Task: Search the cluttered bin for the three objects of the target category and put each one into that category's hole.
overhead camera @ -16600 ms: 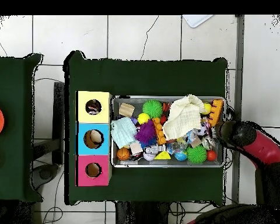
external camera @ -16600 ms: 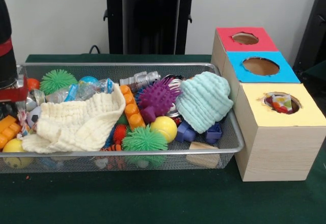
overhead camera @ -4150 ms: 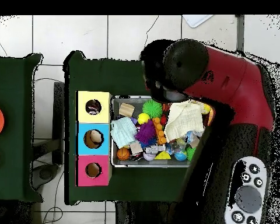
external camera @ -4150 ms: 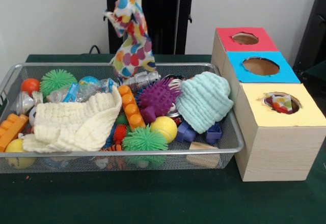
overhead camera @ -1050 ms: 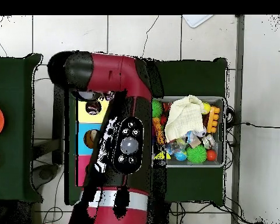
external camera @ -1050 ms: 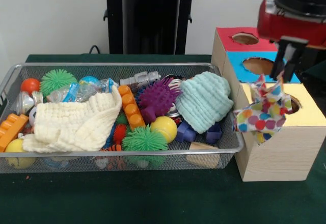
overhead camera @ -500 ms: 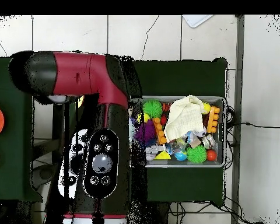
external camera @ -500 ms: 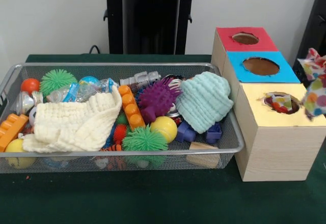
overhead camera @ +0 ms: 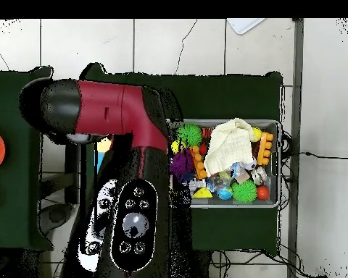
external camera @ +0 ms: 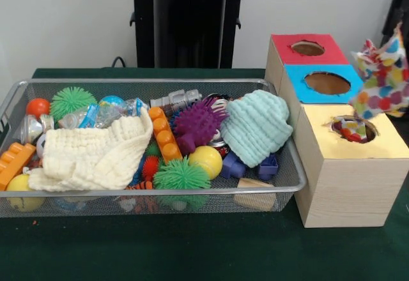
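- Front view: a dotted cloth [external camera: 383, 80] hangs in the air at the right edge, above and just right of the yellow-topped box [external camera: 348, 166], over the seam between the blue and yellow tops.
- The claw holding it is in view at the right edge, but hard to make out against the dark stand; only a dark strip of arm shows at the top right corner, so whether the claw is open or closed cannot be told.
- The hole [external camera: 353, 128] in the yellow top shows another dotted cloth [external camera: 352, 129] lying inside it.
- The blue-topped box [external camera: 327, 84] and the red-topped box [external camera: 305, 49] stand in a row behind the yellow one, both holes dark.
- The wire basket [external camera: 291, 182] sits just left of the boxes, on the green table [external camera: 192, 249].
- In the basket: a cream knit cloth [external camera: 89, 156] at left centre, a mint knit cloth [external camera: 255, 126] at right, a purple spiky ball [external camera: 197, 122] between them, a yellow ball [external camera: 206, 159] and a green spiky ball [external camera: 181, 174] near the front rim.
- Overhead view: the red arm [overhead camera: 108, 108] covers the boxes and the basket's left part; the cream knit cloth [overhead camera: 230, 145] stays visible.
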